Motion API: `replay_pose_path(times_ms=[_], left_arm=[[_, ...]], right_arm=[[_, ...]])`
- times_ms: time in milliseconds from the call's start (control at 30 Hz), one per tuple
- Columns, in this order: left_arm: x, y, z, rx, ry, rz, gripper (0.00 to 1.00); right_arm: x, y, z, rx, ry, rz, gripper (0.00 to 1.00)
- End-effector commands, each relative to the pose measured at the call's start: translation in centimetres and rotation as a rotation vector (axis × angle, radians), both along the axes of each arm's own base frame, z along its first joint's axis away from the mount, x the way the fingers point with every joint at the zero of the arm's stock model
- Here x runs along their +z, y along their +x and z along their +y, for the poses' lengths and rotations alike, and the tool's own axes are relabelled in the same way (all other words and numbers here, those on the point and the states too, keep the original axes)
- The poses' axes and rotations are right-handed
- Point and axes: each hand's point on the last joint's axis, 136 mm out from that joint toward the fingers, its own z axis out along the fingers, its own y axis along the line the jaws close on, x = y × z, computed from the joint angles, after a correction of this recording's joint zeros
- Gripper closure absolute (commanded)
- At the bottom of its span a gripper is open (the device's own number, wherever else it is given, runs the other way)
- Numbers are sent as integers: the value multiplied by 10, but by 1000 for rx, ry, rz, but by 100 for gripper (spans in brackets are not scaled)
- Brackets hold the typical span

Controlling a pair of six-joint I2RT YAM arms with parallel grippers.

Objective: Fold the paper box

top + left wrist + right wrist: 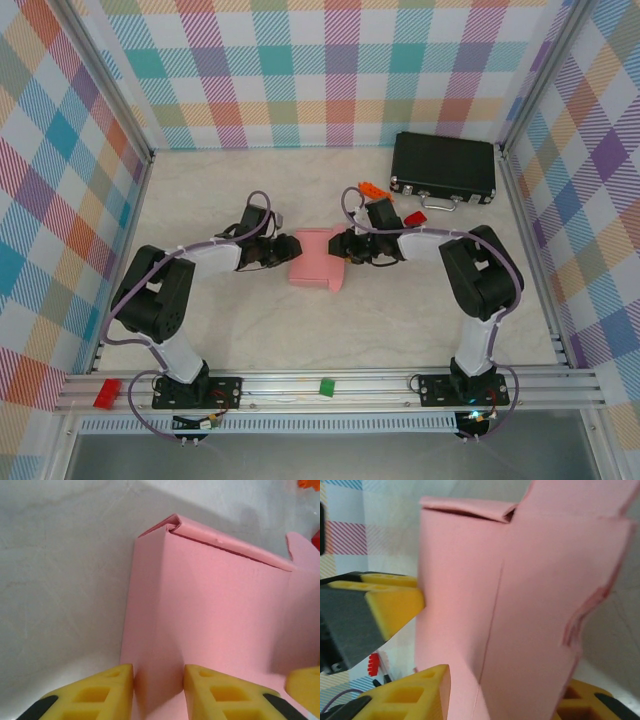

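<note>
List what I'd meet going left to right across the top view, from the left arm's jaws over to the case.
left gripper → paper box → right gripper → black case

"How do the 2 arms stand?"

"Both rise from their bases and fold inward. The left arm reaches right and the right arm reaches left, wrists low and nearly facing each other."

"And the grippers?"

"The left gripper has its yellow fingers pressed on either side of one corner of the paper box. The right gripper pinches the opposite side, card between its 2 fingers."
</note>
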Motion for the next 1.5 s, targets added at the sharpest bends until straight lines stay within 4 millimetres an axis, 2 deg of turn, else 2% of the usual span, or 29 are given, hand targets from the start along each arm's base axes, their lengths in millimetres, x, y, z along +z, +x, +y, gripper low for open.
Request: replay_pose_path(times_ms=[0, 300, 567, 733, 933, 1100, 1367, 1467], left_arm=[[-27, -9, 4, 15, -3, 75, 68], [-27, 4, -3, 7, -79, 73, 66], [-32, 11, -10, 9, -144, 92, 65], [-35, 12, -9, 19, -149, 100, 65], [-32, 17, 5, 63, -143, 92, 64], [-20, 24, 23, 106, -86, 62, 63], [18, 32, 35, 102, 8, -19, 56], [31, 33, 41, 109, 42, -46, 52]], right_arm=[[48, -5, 20, 79, 130, -84, 62], [65, -1, 30, 101, 133, -117, 61], [78, 16, 41, 105, 115, -147, 61], [75, 29, 46, 101, 75, -144, 61], [75, 38, 47, 88, 51, -145, 61], [87, 44, 39, 60, -12, -195, 61], [117, 49, 40, 70, -2, -253, 55], [125, 49, 34, 43, -17, -275, 52]])
